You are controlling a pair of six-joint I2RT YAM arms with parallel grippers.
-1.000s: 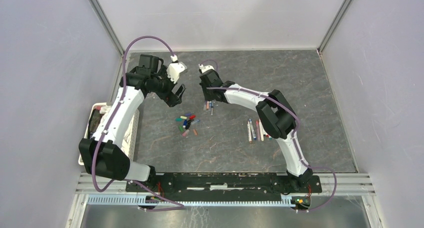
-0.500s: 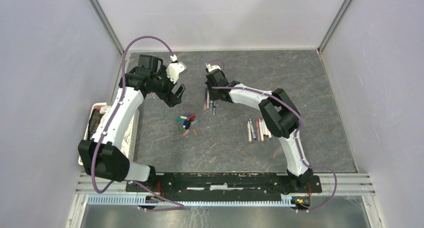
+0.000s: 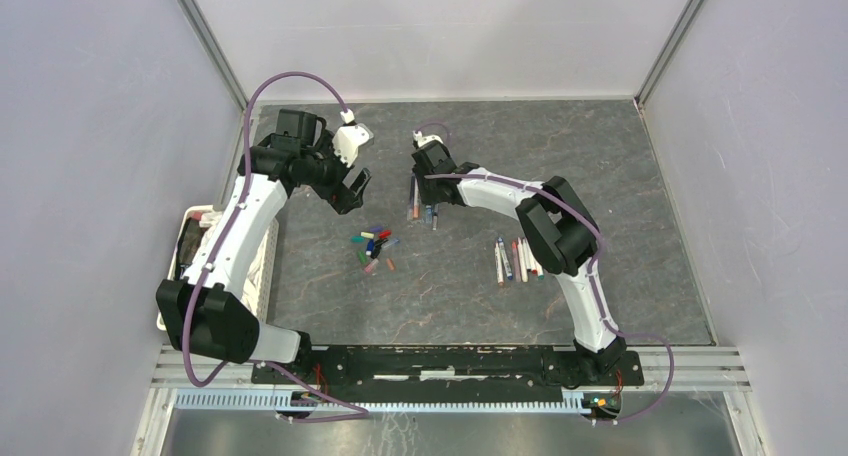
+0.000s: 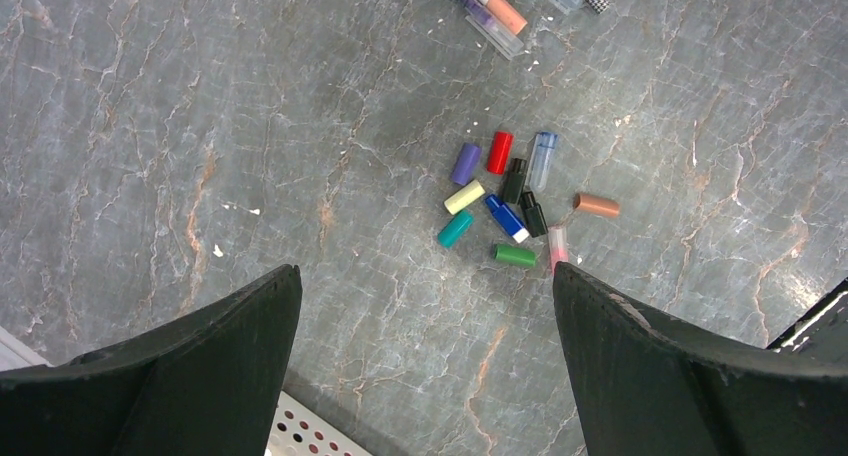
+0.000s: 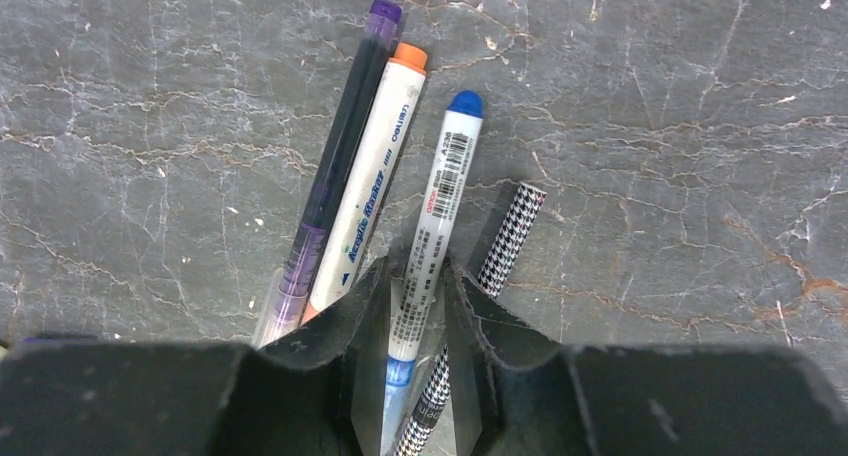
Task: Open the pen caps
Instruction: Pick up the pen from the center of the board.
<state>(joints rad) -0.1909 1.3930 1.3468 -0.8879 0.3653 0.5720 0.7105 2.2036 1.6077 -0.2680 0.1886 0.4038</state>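
Several loose pen caps [image 3: 373, 246] in red, purple, yellow, teal, blue, green, black, brown and clear lie in a cluster on the table; they also show in the left wrist view [image 4: 505, 204]. My left gripper [image 3: 352, 188] is open and empty above the table, up and left of the caps [image 4: 426, 268]. My right gripper [image 3: 425, 181] sits low over a small group of pens [image 3: 422, 208]. Its jaws are closing on a white pen with a blue end [image 5: 445, 176]. Beside it lie a purple pen [image 5: 340, 126], an orange-ended marker [image 5: 380, 156] and a houndstooth pen [image 5: 510, 231].
Several more pens [image 3: 515, 259] lie side by side right of centre. A white perforated basket [image 3: 270, 266] stands at the table's left edge, its rim under my left arm. Grey walls close in the table on three sides.
My right gripper has shifted slightly right and settled over the group of pens, which moved a little. The left arm has not moved.
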